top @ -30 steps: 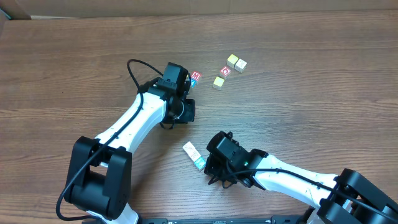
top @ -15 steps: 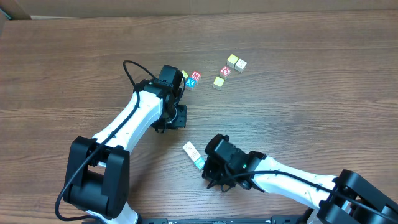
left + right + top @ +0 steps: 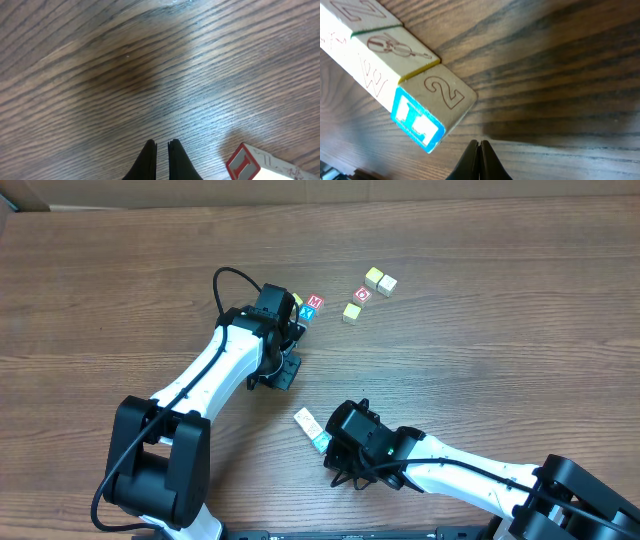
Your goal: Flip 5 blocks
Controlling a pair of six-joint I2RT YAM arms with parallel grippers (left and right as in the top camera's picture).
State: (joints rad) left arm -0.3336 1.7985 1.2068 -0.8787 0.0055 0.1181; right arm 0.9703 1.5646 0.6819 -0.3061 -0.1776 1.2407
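1. Although the wooden table (image 3: 500,360) carries blocks in two groups, nothing on it shows which have been turned over. The count of five cannot be read, and I judge that most of the work is left.
2. Reaching to the far group is the left arm (image 3: 215,370), while the right arm (image 3: 470,475) reaches to the near row.
3. Over bare wood, the left gripper (image 3: 161,150) has its jaws closed on nothing, with a red-edged block (image 3: 255,166) near on its right.
4. Empty too, the right gripper (image 3: 480,150) has its jaws pressed together just beside the teal L block (image 3: 420,122).
5. Three blocks touch end to end in the near row (image 3: 312,430). The far group (image 3: 362,295) lies loose, several cubes near one another.
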